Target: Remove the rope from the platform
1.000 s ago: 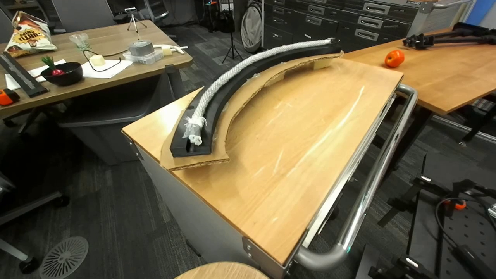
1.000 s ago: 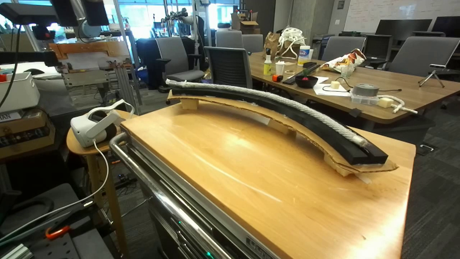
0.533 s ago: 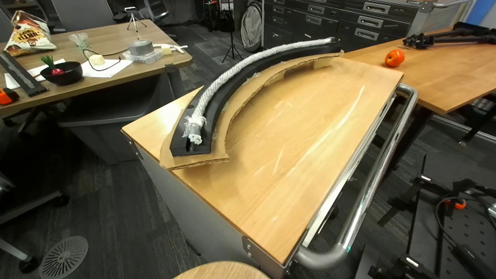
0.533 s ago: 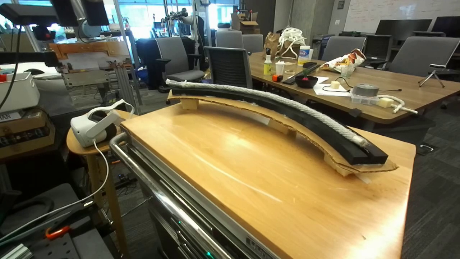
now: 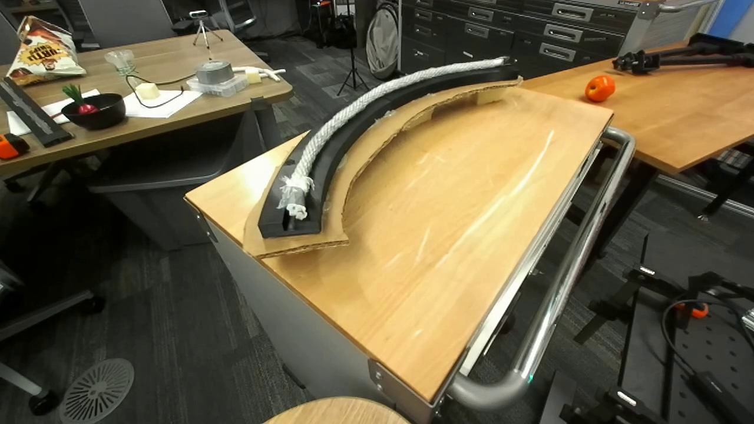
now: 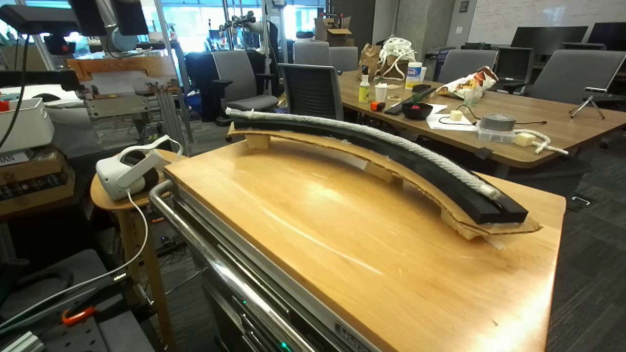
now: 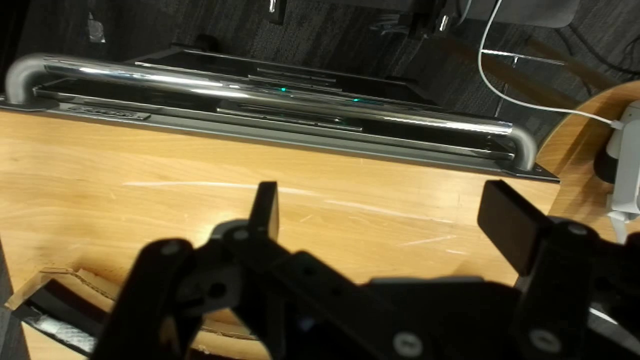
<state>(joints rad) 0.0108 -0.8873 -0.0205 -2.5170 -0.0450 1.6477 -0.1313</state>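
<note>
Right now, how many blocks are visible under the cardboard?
3, in an exterior view: left block and right block near the ends of the cardboard, middle block between them; others may be hidden.

chip bag (image 5: 46,54) reads something like "TURTLE CHIPS", best I can make out; in an exterior view a cut-off white label (image 6: 13,158) under the white bin (image 6: 29,122) ends in "AN"; whiteboard (image 6: 547,12) scrawl, canister (image 6: 413,76) label and the nameplate (image 7: 109,113) by the metal rail (image 7: 200,85) are all too blurry or tiny for me tbh
</note>
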